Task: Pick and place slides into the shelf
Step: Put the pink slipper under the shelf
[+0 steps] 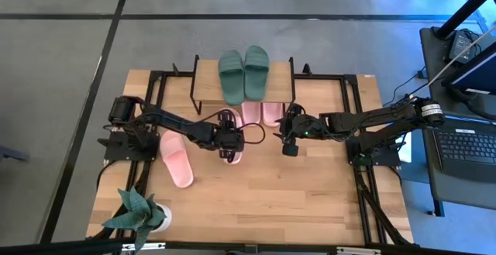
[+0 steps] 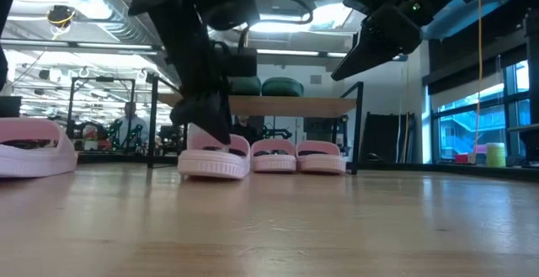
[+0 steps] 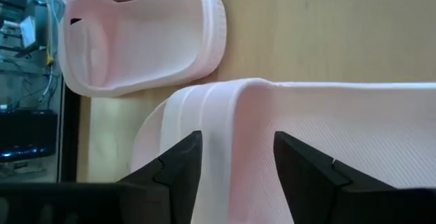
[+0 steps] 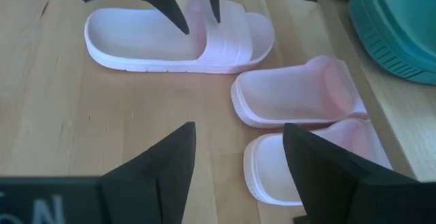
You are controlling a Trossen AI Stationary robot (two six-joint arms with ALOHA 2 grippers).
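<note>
The shelf (image 1: pixel 203 73) stands at the table's far side with the dark green pair (image 1: pixel 244 73) on its plank top. Two pink slides (image 4: pixel 300 91) lie under it. A third pink slide (image 1: pixel 233 156) lies in front of the shelf, flat on its sole (image 2: pixel 215 166). My left gripper (image 1: pixel 230 140) is over it, open around its strap. A fourth pink slide (image 1: pixel 177 160) lies on the table to the left. My right gripper (image 1: pixel 288 148) hangs open above the table, right of the third slide, touching nothing. My left gripper (image 3: pixel 238 149) has the pink slide's wide strap (image 3: pixel 231 122) between its two open fingers (image 3: pixel 178 173). The fingers come from above, pointing down, seen in the right wrist view as dark fingertips (image 4: pixel 178 16) around the strap. The slide's sole rests on the table.
A potted plant (image 1: pixel 139 212) stands at the table's near left corner. Black frame rails (image 1: pixel 358 108) run along the table's sides. A laptop (image 1: pixel 465 146) sits beyond the right edge. Bare wood (image 1: pixel 263 201) lies toward the near edge. A person (image 2: pixel 129 125) shows in the room behind.
</note>
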